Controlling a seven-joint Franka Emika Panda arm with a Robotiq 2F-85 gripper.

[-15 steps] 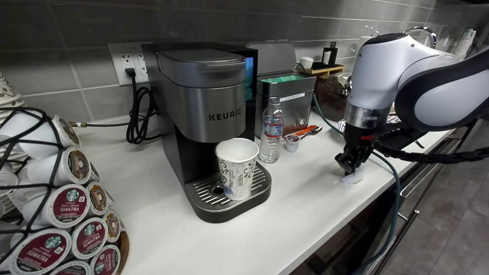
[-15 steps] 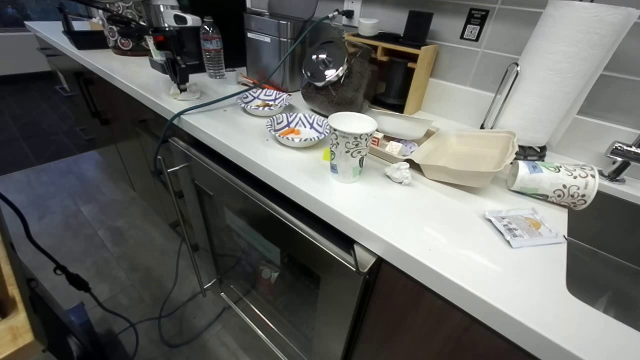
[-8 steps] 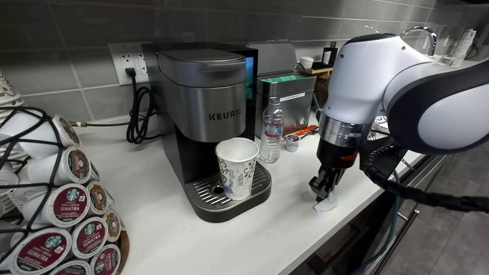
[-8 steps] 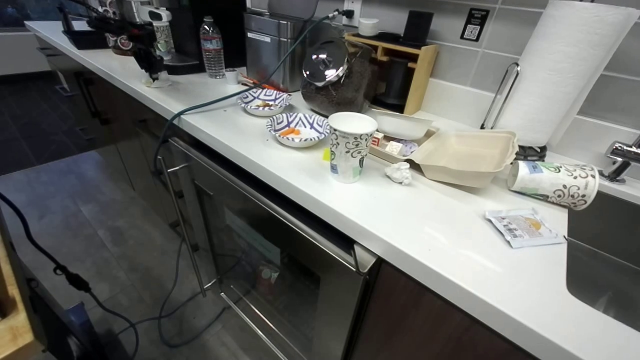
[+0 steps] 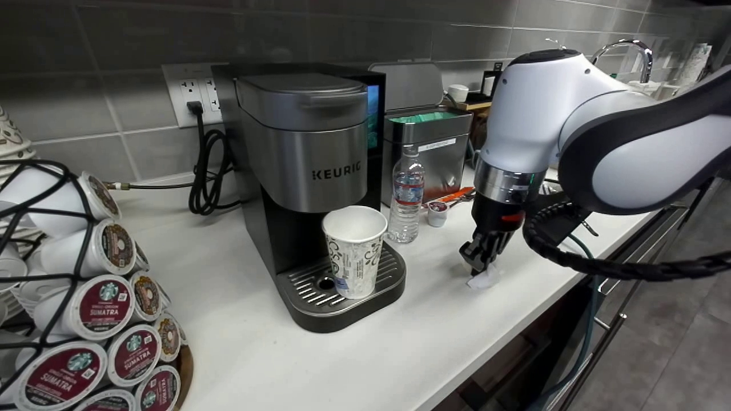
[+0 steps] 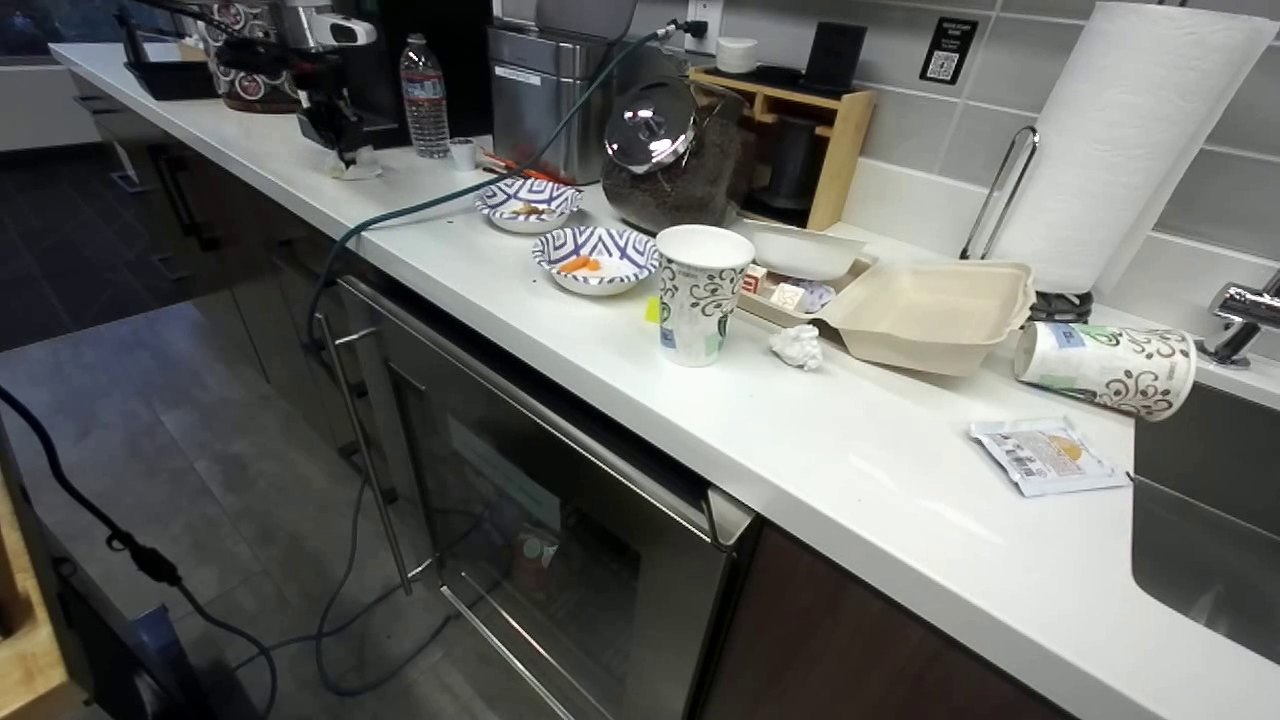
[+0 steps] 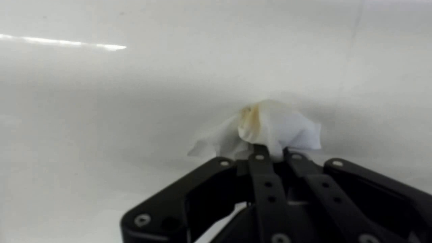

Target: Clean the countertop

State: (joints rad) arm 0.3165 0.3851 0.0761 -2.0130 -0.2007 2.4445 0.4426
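The white countertop [image 5: 274,365] runs along the tiled wall; it shows in an exterior view [image 6: 860,440] and fills the wrist view's background [image 7: 101,101]. My gripper [image 7: 275,153] is shut on a crumpled white napkin [image 7: 290,130] with a yellow-brown stain. In both exterior views the gripper [image 5: 478,269] [image 6: 348,160] points down at the countertop, near its front edge and beside the coffee machine. The napkin [image 5: 484,279] lies against the surface under the fingertips. The part of the napkin between the fingers is hidden.
A coffee machine [image 5: 302,148] with a paper cup [image 5: 357,262] and a water bottle [image 5: 406,194] stand close by. A green hose [image 6: 430,206] crosses the countertop. Further along are bowls [image 6: 600,242], a standing cup [image 6: 698,300], a takeout box [image 6: 920,320], a crumpled tissue [image 6: 798,346] and a sachet [image 6: 1045,455].
The gripper with the napkin has slid along the countertop toward the coffee pod end, then slightly toward the wall. The other objects have not moved.
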